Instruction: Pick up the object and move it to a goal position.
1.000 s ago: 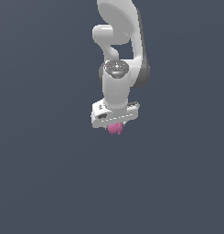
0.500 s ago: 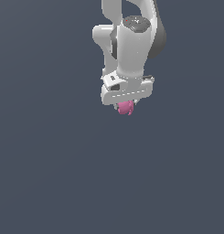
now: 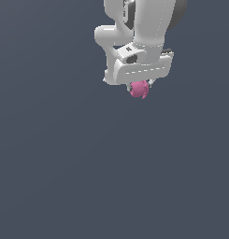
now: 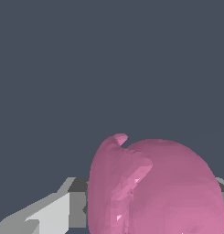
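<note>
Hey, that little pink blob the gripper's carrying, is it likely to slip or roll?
The pink blob looks smooth and rounded, so it may slip in the gripper. Its lumpy shape would probably roll unevenly if dropped. It appears small and stiff, likely light.

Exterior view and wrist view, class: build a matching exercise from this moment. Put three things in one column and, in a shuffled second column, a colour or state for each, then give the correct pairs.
Column 1
1. pink object
2. gripper
3. background surface

Column 2
A. plain dark grey-blue
B. white, closed on something small
C. rounded and lumpy, hanging just under the white gripper body; fills much of the wrist view

Pairs: 1-C, 2-B, 3-A
</note>
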`<action>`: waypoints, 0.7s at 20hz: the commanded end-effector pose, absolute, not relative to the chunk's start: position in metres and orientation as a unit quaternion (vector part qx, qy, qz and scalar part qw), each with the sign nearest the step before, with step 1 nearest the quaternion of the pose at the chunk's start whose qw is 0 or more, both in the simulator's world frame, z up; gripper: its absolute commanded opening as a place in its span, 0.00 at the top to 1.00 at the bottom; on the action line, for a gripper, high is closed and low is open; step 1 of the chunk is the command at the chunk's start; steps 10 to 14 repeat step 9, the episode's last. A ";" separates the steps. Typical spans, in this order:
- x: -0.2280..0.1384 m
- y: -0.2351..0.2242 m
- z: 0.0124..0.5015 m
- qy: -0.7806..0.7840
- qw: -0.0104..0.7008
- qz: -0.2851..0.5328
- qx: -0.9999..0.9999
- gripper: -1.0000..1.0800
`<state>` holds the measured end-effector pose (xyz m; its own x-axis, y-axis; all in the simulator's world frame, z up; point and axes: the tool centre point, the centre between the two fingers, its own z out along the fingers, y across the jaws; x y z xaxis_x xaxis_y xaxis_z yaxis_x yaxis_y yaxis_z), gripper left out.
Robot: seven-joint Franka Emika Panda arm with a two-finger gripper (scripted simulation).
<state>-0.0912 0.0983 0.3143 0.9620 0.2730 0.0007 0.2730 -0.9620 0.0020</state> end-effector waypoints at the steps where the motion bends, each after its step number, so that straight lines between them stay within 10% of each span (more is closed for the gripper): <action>1: -0.098 0.105 0.328 0.137 0.001 0.000 0.991 1.00; 14: -0.103 0.114 0.344 0.137 0.000 0.000 0.991 1.00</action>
